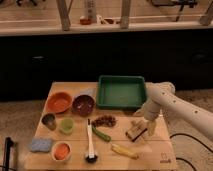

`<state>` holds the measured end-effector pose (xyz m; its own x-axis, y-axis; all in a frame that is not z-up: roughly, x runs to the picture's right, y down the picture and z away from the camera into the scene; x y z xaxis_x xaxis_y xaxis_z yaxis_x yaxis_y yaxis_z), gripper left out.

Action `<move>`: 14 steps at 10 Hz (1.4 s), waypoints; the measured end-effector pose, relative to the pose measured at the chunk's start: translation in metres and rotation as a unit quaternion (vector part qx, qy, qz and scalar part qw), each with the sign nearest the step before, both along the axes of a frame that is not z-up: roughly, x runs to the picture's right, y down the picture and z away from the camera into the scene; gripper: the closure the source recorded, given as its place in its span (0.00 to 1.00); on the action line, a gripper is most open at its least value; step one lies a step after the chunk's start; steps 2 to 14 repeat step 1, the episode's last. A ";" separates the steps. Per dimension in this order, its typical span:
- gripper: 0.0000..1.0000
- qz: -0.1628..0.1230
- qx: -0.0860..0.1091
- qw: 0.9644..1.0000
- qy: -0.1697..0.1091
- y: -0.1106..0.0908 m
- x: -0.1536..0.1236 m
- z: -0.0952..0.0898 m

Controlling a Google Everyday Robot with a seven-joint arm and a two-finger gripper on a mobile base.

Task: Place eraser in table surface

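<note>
In the camera view, the end effector (142, 128) hangs low over the pale worktop (150, 155) near its right edge, open by the eraser (135, 132), just in front of the green tray (120, 93).
</note>
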<state>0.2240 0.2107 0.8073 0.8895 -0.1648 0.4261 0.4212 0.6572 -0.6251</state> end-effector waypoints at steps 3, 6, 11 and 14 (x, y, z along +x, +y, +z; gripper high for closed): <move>0.20 0.000 0.000 1.000 0.000 0.000 0.000 0.000; 0.20 0.000 0.000 1.000 0.000 0.000 0.000 0.000; 0.20 0.000 0.000 1.000 0.000 0.000 0.000 0.000; 0.20 0.000 0.000 1.000 0.000 0.000 0.000 0.000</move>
